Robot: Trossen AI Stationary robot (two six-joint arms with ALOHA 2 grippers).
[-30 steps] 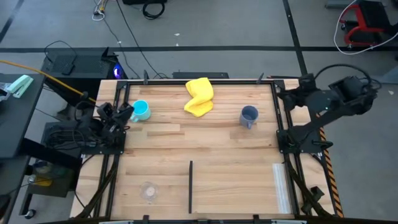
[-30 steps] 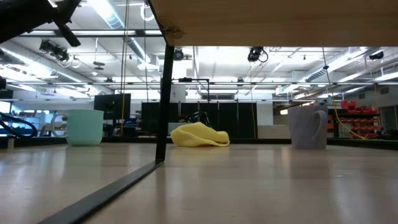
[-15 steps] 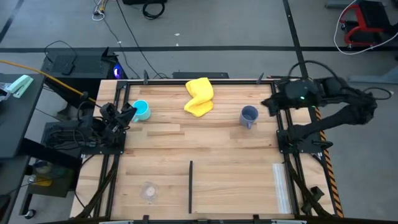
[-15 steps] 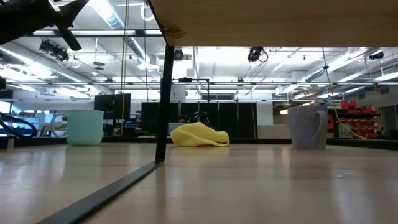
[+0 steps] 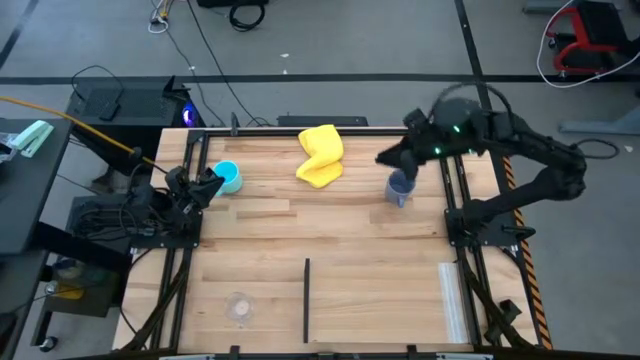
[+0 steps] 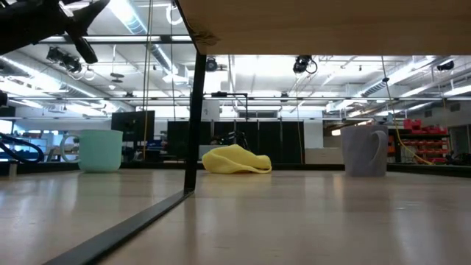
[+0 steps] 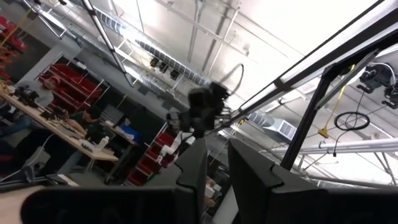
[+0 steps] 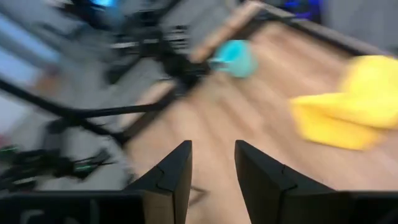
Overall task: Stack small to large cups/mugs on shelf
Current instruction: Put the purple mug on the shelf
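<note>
The bright-blue mug [image 5: 228, 177] stands near the table's left edge, and it also shows in the low view [image 6: 100, 150] and the right wrist view [image 8: 235, 57]. The grey-blue mug [image 5: 400, 187] stands upright toward the right [image 6: 364, 150]. A small clear glass cup [image 5: 239, 307] sits near the front left. My right gripper [image 5: 383, 159] hovers open just beyond the grey-blue mug, on its far-left side [image 8: 211, 155]. My left gripper [image 5: 205, 184] waits beside the bright-blue mug, tipped up toward the ceiling, its fingers a little apart [image 7: 216, 155].
A crumpled yellow cloth [image 5: 321, 155] lies at the far middle of the table [image 6: 235, 160]. The shelf's dark upright [image 5: 306, 300] stands at the near middle, with its board overhead in the low view [image 6: 331, 26]. A clear strip [image 5: 455, 300] lies near the right front.
My right arm has swung in from beyond the table's right edge, leftward over the table, and its gripper now hangs by the grey-blue mug. The mugs, the glass and the cloth have stayed put.
</note>
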